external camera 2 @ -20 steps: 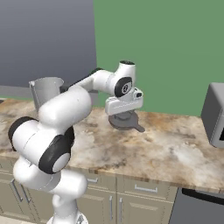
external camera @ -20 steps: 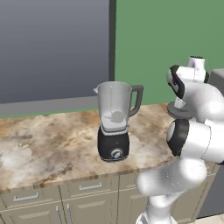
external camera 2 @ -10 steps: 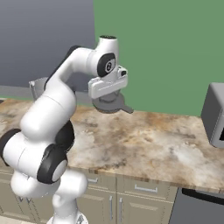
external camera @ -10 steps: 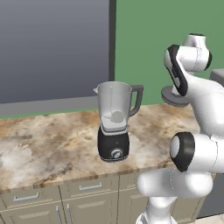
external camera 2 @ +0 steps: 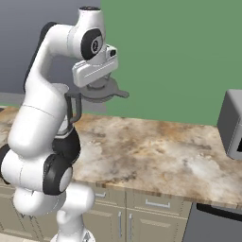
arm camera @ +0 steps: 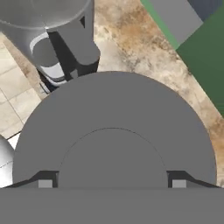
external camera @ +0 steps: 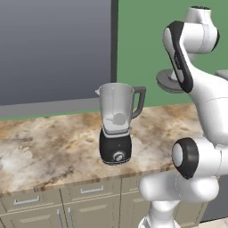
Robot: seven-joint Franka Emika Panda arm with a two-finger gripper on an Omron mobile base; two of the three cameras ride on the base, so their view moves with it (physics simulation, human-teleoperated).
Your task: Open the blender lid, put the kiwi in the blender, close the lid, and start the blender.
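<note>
You are looking at one blender [external camera: 116, 129] standing on one counter [external camera: 49, 149], with one lid [external camera 2: 100, 90] hanging in the air off the jar. One dial [external camera: 118, 156] is showing on the blender base and one handle [external camera: 139, 100] on the jar. One grey appliance [external camera 2: 232, 124] is sitting at the counter's far end. Under the counter you are seeing two drawer fronts [external camera: 26, 200] in the left base view and two [external camera 2: 158, 203] in the right base view. One arm [external camera 2: 52, 113] is rising over it all.
</note>
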